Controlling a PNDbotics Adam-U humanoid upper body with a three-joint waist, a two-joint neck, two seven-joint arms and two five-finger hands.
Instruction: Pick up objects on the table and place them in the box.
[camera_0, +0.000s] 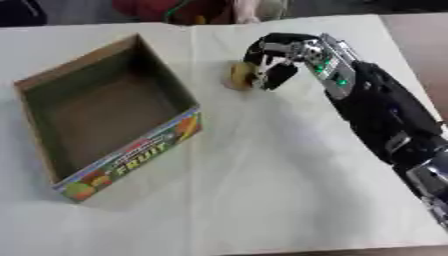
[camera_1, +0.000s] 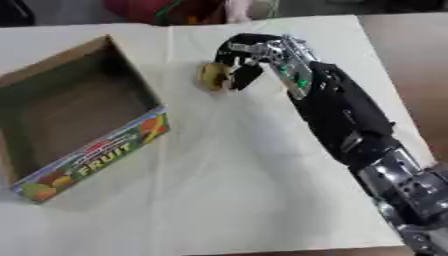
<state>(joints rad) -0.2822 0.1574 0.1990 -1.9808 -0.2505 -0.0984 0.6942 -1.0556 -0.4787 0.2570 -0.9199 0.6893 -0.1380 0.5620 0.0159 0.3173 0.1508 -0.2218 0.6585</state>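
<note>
Robot hand on yellowish object (rt of box)

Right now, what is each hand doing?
Left hand: not in view.
Right hand: fingers curled at a small yellowish object on the table; whether they grip it cannot be told.

The one word I can read is "FRUIT", in pale capitals on a green band along the near outer wall of the cardboard box. A red strip just above that word carries smaller lettering I cannot make out. Printed fruit pictures flank it.
</note>
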